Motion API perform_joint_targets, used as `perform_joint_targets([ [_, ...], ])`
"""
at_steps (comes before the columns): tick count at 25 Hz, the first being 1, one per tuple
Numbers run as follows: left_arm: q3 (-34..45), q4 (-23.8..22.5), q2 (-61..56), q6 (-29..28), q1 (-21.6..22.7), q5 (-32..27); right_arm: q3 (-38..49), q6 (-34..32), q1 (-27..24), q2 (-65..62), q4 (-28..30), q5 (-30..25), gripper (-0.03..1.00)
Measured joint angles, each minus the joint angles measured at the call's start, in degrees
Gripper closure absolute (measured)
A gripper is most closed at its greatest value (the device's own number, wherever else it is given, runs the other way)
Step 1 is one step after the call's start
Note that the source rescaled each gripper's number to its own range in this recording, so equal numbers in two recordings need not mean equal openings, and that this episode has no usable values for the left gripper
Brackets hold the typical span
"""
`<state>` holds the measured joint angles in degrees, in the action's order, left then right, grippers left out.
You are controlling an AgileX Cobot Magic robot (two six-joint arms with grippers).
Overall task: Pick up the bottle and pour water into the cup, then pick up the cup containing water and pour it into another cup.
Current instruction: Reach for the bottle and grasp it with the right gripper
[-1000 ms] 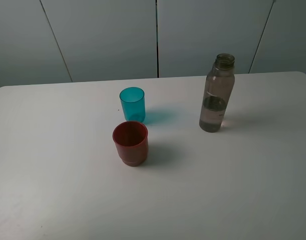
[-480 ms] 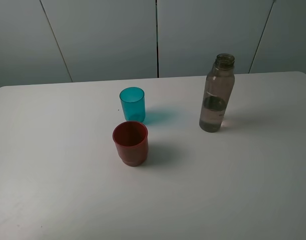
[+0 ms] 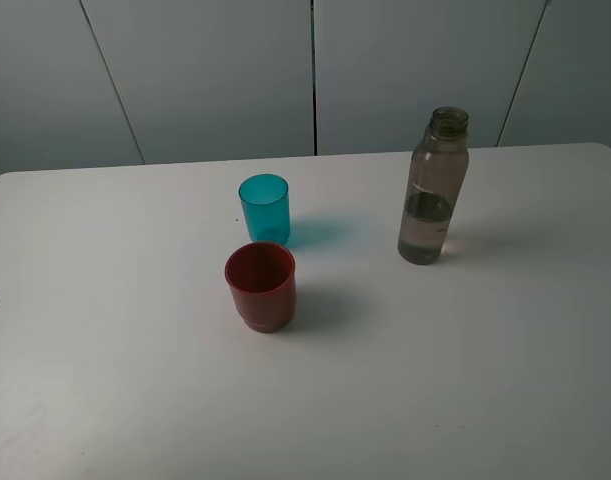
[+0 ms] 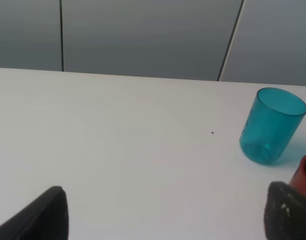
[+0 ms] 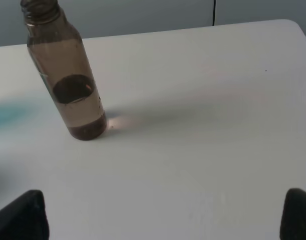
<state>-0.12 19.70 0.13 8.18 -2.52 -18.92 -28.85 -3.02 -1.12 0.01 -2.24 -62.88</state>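
Fingers of your right gripper (image 5: 160, 216) gape wide, empty; the bottle (image 5: 72, 85) stands well ahead, off toward one fingertip. First pick pending: advance, centre them around it.

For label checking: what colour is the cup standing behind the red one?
The cup is translucent teal-blue, clearest in the left wrist view.
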Motion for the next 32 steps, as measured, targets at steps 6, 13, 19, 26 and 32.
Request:
perform_joint_targets([
  [6, 0.0, 0.0, 0.0, 0.0, 0.0, 0.0, -0.7, -0.1, 0.0, 12.5, 0.1, -1.1, -0.03],
  [13, 0.0, 0.0, 0.0, 0.0, 0.0, 0.0, -7.2, 0.0, 0.0, 29.0, 0.1, 3.7, -0.03],
  [19, 0.0, 0.0, 0.0, 0.0, 0.0, 0.0, -3.6, -7.3, 0.4, 35.4, -0.3, 31.6, -0.03],
  [26, 0.0, 0.0, 0.0, 0.0, 0.0, 0.0, 15.5, -15.9, 9.6, 35.8, -0.3, 63.4, -0.03],
  [32, 0.0, 0.0, 0.0, 0.0, 0.0, 0.0, 21.3, -16.9, 14.3, 36.8, -0.3, 69.9, -0.03],
])
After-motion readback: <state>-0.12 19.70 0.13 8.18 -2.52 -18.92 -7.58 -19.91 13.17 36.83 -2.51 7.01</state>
